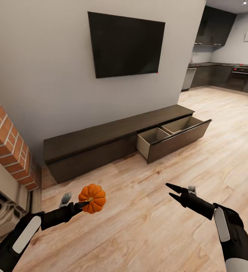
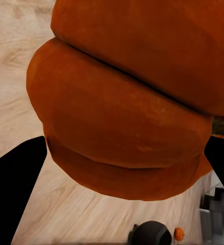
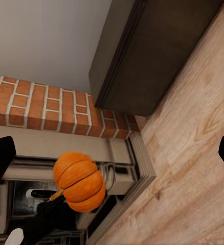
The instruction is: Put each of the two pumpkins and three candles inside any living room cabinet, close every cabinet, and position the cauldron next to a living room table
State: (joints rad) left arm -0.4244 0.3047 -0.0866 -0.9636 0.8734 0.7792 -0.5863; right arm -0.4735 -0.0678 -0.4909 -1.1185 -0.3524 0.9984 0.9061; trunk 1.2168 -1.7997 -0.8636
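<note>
At far left I see the brick fireplace point(image 1: 6, 143). My left pincer point(image 1: 83, 205) is clamped on a pumpkin point(image 1: 92, 198), held above the wooden floor point(image 1: 146, 226); in the left wrist view the cauldron point(image 2: 150, 235) and a second pumpkin point(image 2: 179, 234) sit on the floor far below. Ahead stands the cabinet point(image 1: 112, 145) under the wall TV point(image 1: 125, 43), its right drawer point(image 1: 173, 138) pulled open with nothing inside. My right pincer point(image 1: 170, 190) hovers with fingers apart, holding nothing. The kitchen point(image 1: 225, 71) lies beyond at far right.
</note>
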